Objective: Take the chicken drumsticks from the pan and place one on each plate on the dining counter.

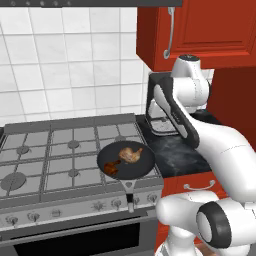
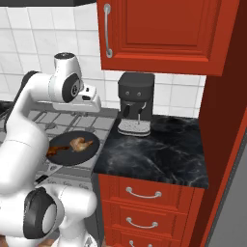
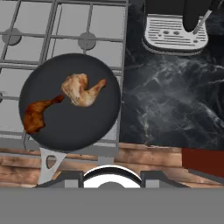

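Pincer (image 2: 91, 99) high above stove (image 1: 60, 150), jaw state not discernible. Pan (image 3: 70, 103) on stove's near right burner, well below pincer. Golden drumstick (image 3: 82, 89) mid-pan; darker drumstick (image 3: 37, 114) beside it, near pan's rim. Both apart from pincer.

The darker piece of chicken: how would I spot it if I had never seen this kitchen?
Find the grey gas stove, then the black pan at its front right corner. Two drumsticks lie inside; yours is the reddish-brown drumstick nearer the pan's handle, thinner and darker than the golden drumstick beside it.
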